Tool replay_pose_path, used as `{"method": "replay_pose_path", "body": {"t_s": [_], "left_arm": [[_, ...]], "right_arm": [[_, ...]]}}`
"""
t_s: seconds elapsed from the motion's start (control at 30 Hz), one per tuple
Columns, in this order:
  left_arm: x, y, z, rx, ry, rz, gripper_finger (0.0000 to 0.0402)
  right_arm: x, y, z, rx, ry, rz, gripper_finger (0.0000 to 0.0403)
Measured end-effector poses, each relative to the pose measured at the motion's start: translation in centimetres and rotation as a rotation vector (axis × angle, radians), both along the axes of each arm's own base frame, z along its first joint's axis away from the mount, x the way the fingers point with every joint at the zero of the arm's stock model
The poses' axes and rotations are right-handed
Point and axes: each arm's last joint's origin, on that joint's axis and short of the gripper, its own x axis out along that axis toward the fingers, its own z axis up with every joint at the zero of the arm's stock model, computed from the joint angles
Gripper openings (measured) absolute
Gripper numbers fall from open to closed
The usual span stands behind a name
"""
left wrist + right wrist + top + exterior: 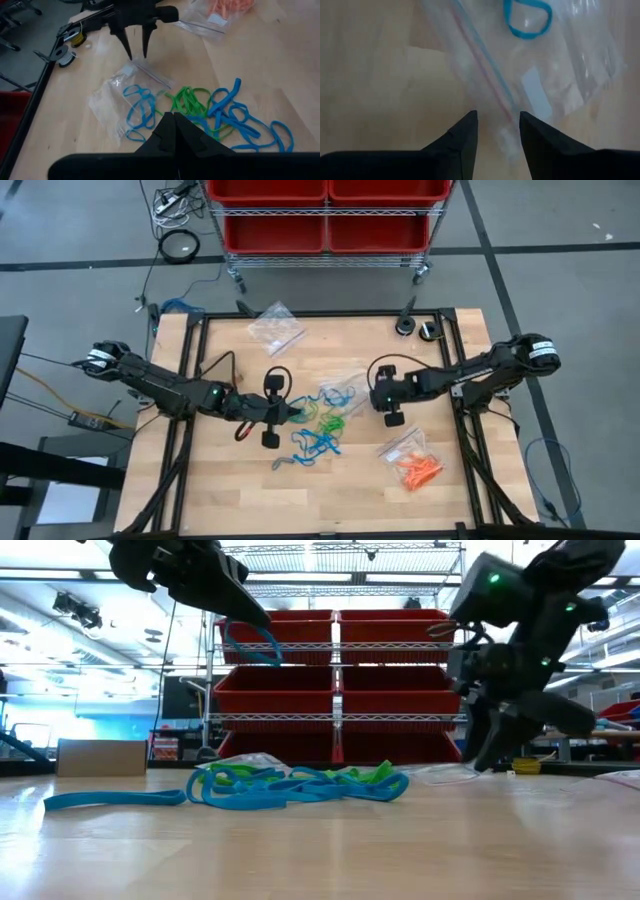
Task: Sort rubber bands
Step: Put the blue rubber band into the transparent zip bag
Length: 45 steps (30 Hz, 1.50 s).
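A tangle of blue and green rubber bands (320, 430) lies mid-table. My left gripper (262, 620) hovers above its left side, shut on one blue band (250, 645). To the right of the tangle a clear zip bag (125, 100) lies flat with a few blue bands inside. My right gripper (498, 125) is open and points steeply down at the bag's zip edge (490, 75). One finger stands on each side of the zip strip. In the left wrist view the right gripper (136, 54) stands at the bag's far corner. My left gripper pinches the top of the blue band's loop (264, 632) at the free ends of its two fingers, which slant down from the table's left. The band hangs slack below the fingertips, lifted clear of the table and the tangle. My right gripper: I cannot tell whether its fingertips touch the bag.
A clear bag of orange bands (415, 465) lies at the near right, another clear bag (277, 327) at the far middle. Two small rolls (415, 328) sit by the far right edge. One blue band (110, 800) lies apart on the left. Red bins (325, 215) stand beyond the table.
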Motion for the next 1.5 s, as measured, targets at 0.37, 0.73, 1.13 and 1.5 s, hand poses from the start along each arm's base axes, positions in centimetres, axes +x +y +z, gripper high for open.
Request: {"method": "replay_pose_path", "body": {"t_s": [0.37, 0.73, 1.13, 1.5], "left_arm": [[0.0, 0.0, 0.0, -0.003, -0.004, 0.000, 0.0000], [0.0, 0.0, 0.0, -0.005, -0.005, 0.002, 0.0000], [0.1, 0.0, 0.2, -0.009, -0.027, 0.000, 0.0000], [0.2, 0.0, 0.3, -0.006, -0.031, -0.002, 0.0000]], "right_arm": [[-0.3, 3.2, 0.3, -0.192, -0.069, 0.017, 0.0135], [-1.2, 2.6, -1.4, -0.149, -0.102, -0.039, 0.0135], [-1.6, 0.1, -2.6, -0.143, -0.157, -0.112, 0.0133], [-0.2, -3.2, -1.5, -0.175, -0.292, -0.147, 0.0117]]}}
